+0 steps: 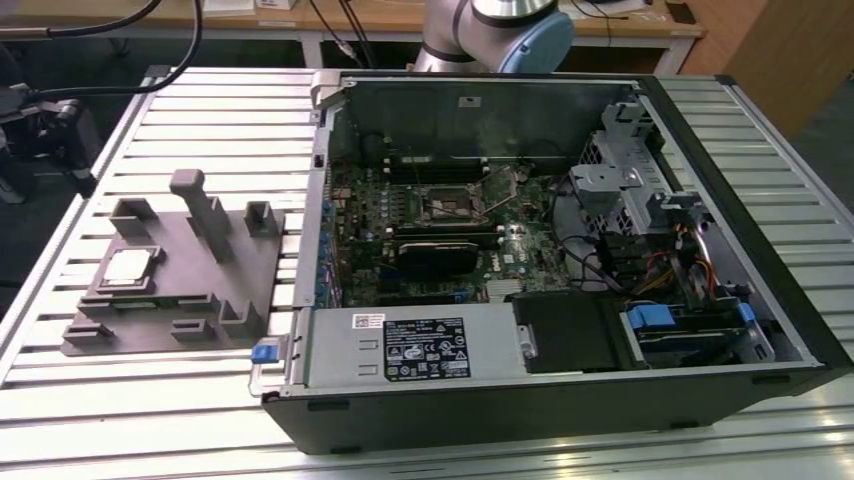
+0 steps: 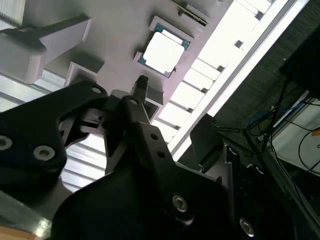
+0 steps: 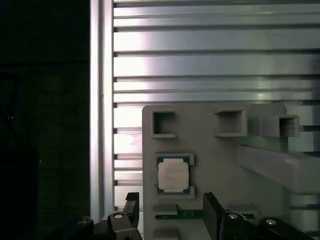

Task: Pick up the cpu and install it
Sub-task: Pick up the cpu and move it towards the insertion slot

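End effector [image 3: 170, 205] hangs over the grey fixture plate with its two dark fingers [image 3: 212, 212] spread wide and nothing between them. It holds nothing and, as far as the wrist views let me judge, touches nothing. The slatted aluminium bench [image 1: 214, 120] carries two things. The open desktop computer case [image 1: 534, 425] lies across the middle and toward the exterior view's right. The fixture plate [image 1: 180, 300] lies near the bench's edge on the exterior view's left, well apart from the arm's base [image 1: 487, 30] at the far edge. Inside the case the motherboard lies flat with its CPU socket [image 1: 447, 205] bare, so the install is not yet done. The cpu [image 1: 127, 266] rests flat, silvery top up, in a shallow recess on the side of the plate nearest that bench edge. In the first wrist view the cpu [image 3: 173, 175] sits just beyond the fingertips and in line with the gap between them, its sides square to the line joining the fingers. The second wrist view shows the cpu [image 2: 162, 51] likewise ahead of one fingertip [image 2: 142, 82]. Being square, it offers no long axis to favour. What counts, I judge, is that it is narrower than the fingers' spread. The recess's low lips seem to hug the two sides that do not face the fingers, leaving the other two free.
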Robot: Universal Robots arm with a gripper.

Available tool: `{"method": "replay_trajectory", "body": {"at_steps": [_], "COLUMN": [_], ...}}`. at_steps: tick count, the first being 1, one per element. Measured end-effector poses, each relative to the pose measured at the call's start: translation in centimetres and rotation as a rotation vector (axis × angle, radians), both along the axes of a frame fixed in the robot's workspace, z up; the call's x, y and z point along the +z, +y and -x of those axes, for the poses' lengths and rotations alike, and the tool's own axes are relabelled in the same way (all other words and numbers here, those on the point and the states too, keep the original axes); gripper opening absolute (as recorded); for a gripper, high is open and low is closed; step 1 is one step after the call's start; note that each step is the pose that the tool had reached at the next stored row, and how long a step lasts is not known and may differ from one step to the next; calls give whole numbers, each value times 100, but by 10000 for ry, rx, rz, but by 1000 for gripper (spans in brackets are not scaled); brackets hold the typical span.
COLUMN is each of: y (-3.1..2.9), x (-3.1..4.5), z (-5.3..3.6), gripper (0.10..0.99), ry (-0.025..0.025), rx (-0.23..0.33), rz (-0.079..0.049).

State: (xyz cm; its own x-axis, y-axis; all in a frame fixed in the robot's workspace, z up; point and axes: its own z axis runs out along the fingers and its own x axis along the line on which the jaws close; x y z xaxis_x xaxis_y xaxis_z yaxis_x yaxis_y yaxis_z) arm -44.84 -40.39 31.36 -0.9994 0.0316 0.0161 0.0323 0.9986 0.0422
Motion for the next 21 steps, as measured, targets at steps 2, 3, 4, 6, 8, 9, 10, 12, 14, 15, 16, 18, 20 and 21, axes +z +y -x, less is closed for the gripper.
{"method": "replay_trajectory", "body": {"at_steps": [2, 3, 4, 6, 8, 9, 10, 12, 14, 15, 16, 18, 20, 21], "y": [0, 0, -1, -2, -2, -2, -2, -3, -2, -1, -2, -2, -2, -2], "x": [-29, -47, -65, -101, -138, -156, -174, -208, -248, -266, -283, -319, -347, -358], "z": [-1, -1, -1, -2, -2, -2, -4, -22, -27, -28, -29, -30, -30, -30], "gripper": [698, 698, 761, 761, 761, 761, 761, 761, 761, 761, 761, 761, 761, 761], "ry": [0, 0, 0, -1, 0, 0, 0, 3, 1, 1, 1, 0, 1, 0], "rx": [1, 2, 8, 104, 206, 220, 225, 232, 230, 231, 232, 239, 245, 249], "rz": [0, 0, 0, 0, 0, 0, 0, 1, -1, 0, 0, -1, 0, -1]}}
